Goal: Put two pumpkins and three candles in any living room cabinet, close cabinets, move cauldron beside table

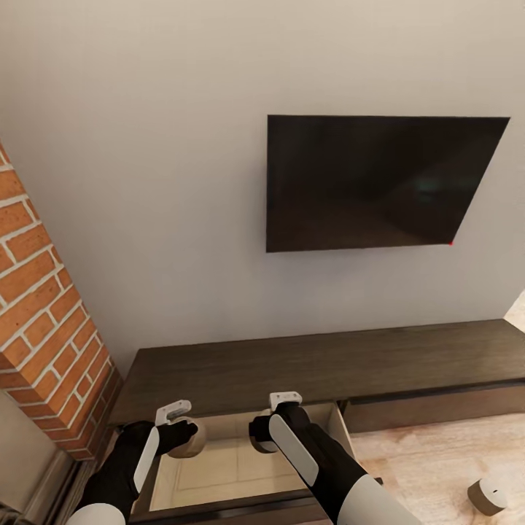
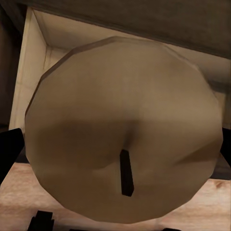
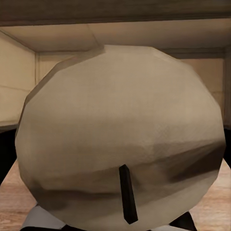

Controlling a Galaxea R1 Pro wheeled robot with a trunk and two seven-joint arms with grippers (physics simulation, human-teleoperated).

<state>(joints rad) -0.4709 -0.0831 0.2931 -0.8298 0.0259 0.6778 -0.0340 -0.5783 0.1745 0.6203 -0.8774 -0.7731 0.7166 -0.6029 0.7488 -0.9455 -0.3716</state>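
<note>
My left gripper (image 1: 191,435) and right gripper (image 1: 264,432) each clamp a stubby candle (image 2: 122,130) over the cabinet's open drawer (image 1: 240,467). Light, stiff, round-sided — could slip.

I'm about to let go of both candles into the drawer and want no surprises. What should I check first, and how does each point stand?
1. Cabinet drawer pulled open: ok.
2. Left gripper holds a candle: ok.
3. Right gripper holds a candle: ok.
4. Both grippers over the drawer opening, not its front edge: ok in the head view.
5. Height above the drawer floor: cannot tell.
6. Third candle stowed: not ok, it sits on the floor at the right.
</note>
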